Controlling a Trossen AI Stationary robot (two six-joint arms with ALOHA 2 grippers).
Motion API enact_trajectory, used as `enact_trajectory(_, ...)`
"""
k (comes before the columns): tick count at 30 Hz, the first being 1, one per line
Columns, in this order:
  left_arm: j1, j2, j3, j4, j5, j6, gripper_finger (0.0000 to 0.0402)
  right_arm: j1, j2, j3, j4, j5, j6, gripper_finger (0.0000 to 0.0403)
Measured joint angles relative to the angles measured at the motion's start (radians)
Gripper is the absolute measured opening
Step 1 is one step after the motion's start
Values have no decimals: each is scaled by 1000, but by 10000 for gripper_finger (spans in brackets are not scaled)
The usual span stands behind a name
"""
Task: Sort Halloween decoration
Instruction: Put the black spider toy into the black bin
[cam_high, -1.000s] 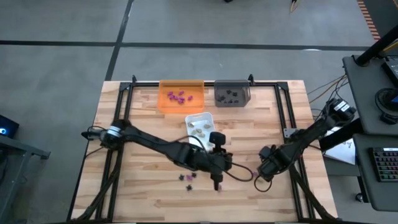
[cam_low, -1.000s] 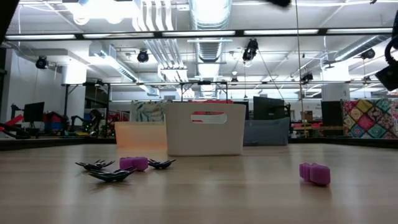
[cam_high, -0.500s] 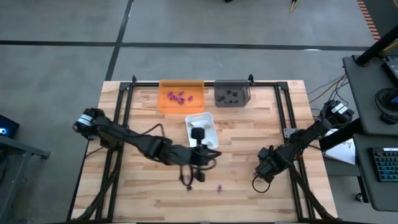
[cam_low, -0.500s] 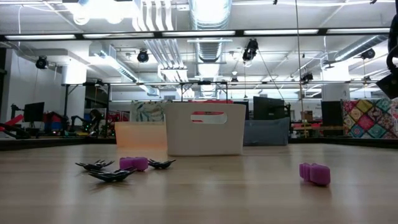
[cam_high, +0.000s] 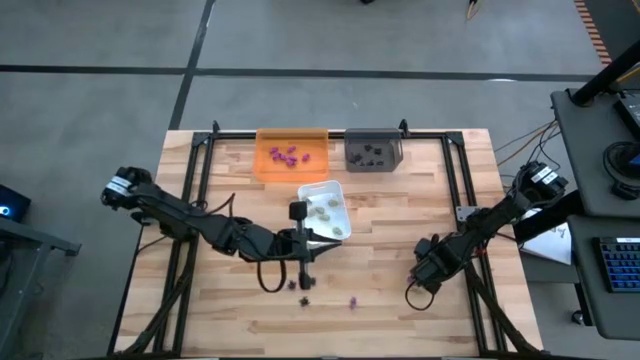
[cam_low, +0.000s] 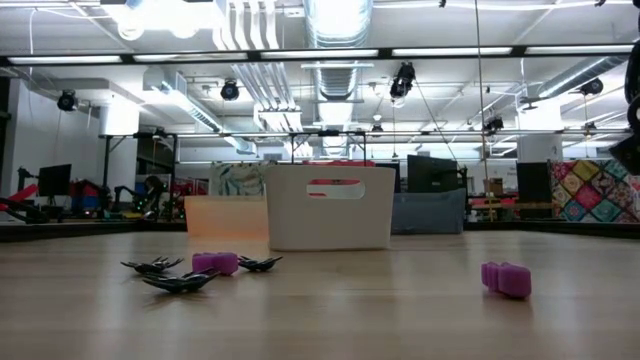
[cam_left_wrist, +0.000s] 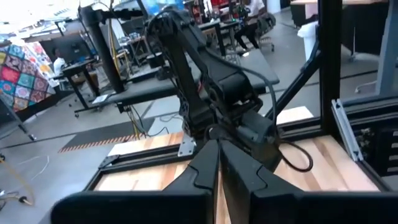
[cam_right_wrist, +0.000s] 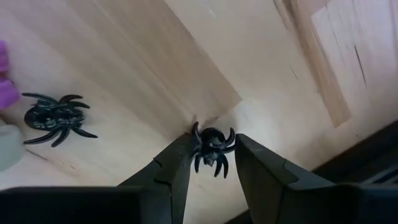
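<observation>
Halloween decoration: five black spiders (cam_low: 178, 282) and three purple pieces (cam_low: 215, 263) lie loose on the desk (cam_high: 400, 200).
Trays: orange tray (cam_high: 291, 154) holds purple pieces, grey tray (cam_high: 372, 150) black ones, white tray (cam_high: 325, 208) beige ones.
Left gripper (cam_high: 303, 272): closed, empty, above the loose cluster.
Right gripper (cam_right_wrist: 210, 163): part open around a black spider (cam_right_wrist: 211, 147), near the desk's right edge.

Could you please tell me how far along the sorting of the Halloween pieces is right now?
Done: purple pieces lie in the orange tray, black ones in the grey tray, beige ones in the white tray. In hand: nothing yet; the right gripper is part open around a black spider; the left gripper is shut. Left: five loose spiders and three loose purple bits on the table.
</observation>
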Motion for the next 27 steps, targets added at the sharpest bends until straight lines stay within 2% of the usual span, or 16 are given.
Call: enact_trajectory(27, 1, 1, -11, 5, -4, 1, 0, 0, -25, 34, 5, 36, -47, 42)
